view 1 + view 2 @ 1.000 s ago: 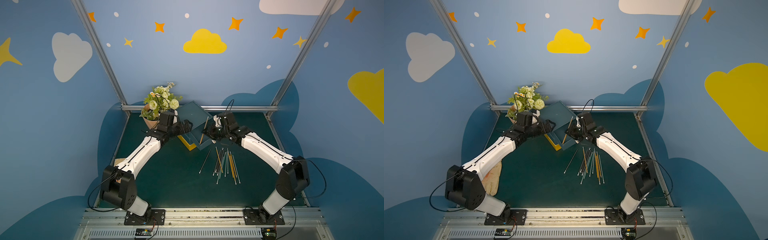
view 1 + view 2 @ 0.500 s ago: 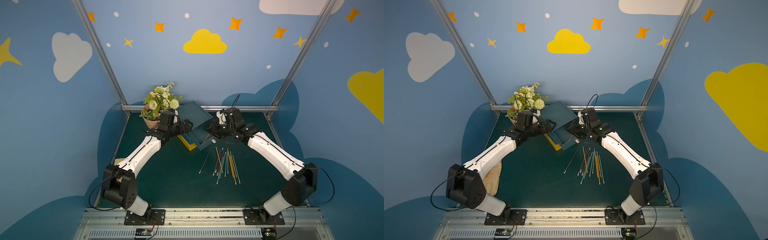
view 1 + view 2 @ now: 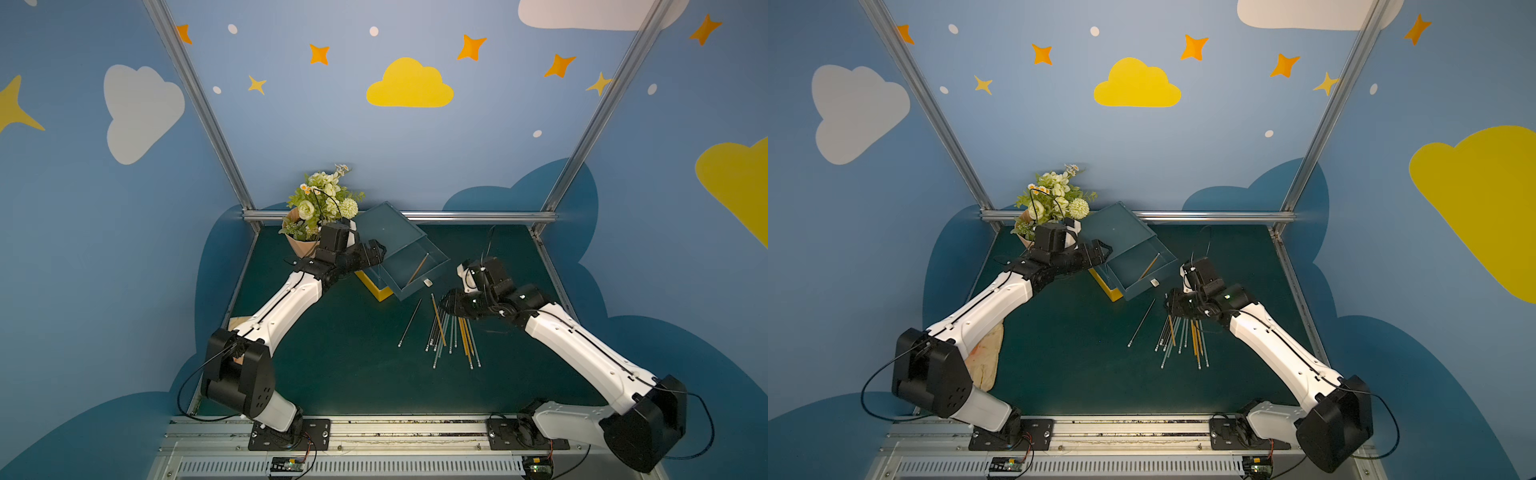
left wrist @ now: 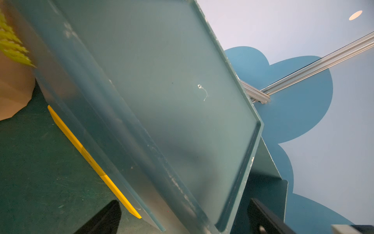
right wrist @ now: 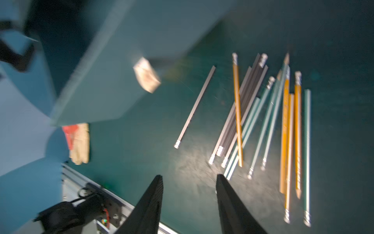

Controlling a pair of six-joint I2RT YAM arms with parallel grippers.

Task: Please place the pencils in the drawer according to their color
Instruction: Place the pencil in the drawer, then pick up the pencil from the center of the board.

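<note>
While the right claw [image 3: 449, 305] hangs over the green mat [image 3: 332, 365] with its two black fingers [image 5: 151, 202] spread and nothing between them, the pencils [image 3: 453, 332] lie loose beneath it in a rough fan. In both top views the claw covers the ends of the pile that point toward the drawer. The shafts run away from it toward the robot's base, with silvery ferrules at their far tips.

The right wrist view is somewhat blurred. It shows bare mat in the gap between the fingers, with the pile ahead of them and off to one finger's side. The nearest pale shafts seem to end just beside that fingertip, but how high the claw hangs above them I cannot tell.

Yellow, black and pale grey-green shafts overlap, and a slanted yellow pencil [image 5: 237, 101] crosses the black ones. A single black pencil [image 3: 409, 322] lies apart from the pile, on the claw's side toward the other arm.

Beyond the claw, the teal drawer [image 3: 397, 270] stands pulled out of its cabinet [image 3: 386, 228]. A lone yellow pencil [image 3: 417, 268] lies slantwise inside it, well apart from the claw.

The left claw [image 3: 376, 252] sits at the cabinet's corner. Its own wrist view shows one finger on either side of the cabinet body, but whether they press on it I cannot tell.
</note>
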